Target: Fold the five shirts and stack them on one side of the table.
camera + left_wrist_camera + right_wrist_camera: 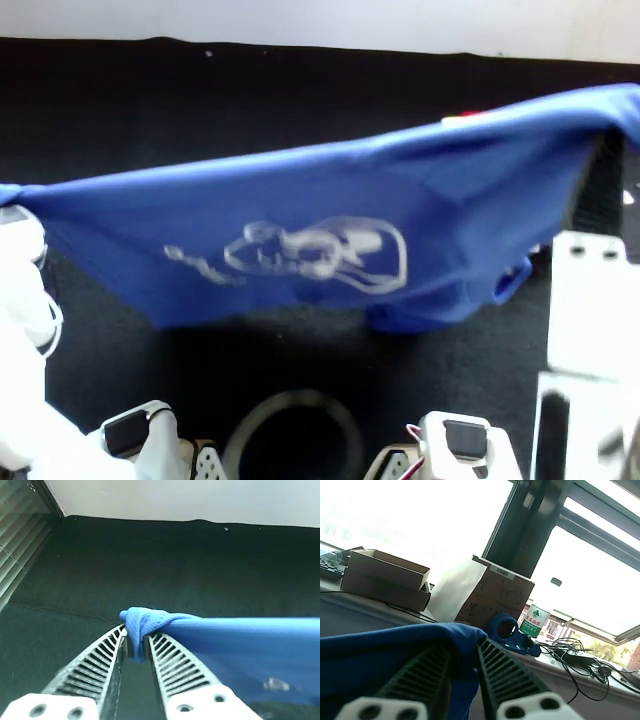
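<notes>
Above the black table (300, 90) a blue shirt (400, 200) is hanging stretched. The left gripper (135, 640) and right gripper (465, 650) are clamping its ends.

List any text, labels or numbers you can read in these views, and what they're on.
Nothing can be read as text.
Blue shirt: white graphic, a drawing with no letters.
Container on the sill in the right wrist view: green and white label, print too small to read.
Cardboard box: sticker, too blurred to read.
</notes>
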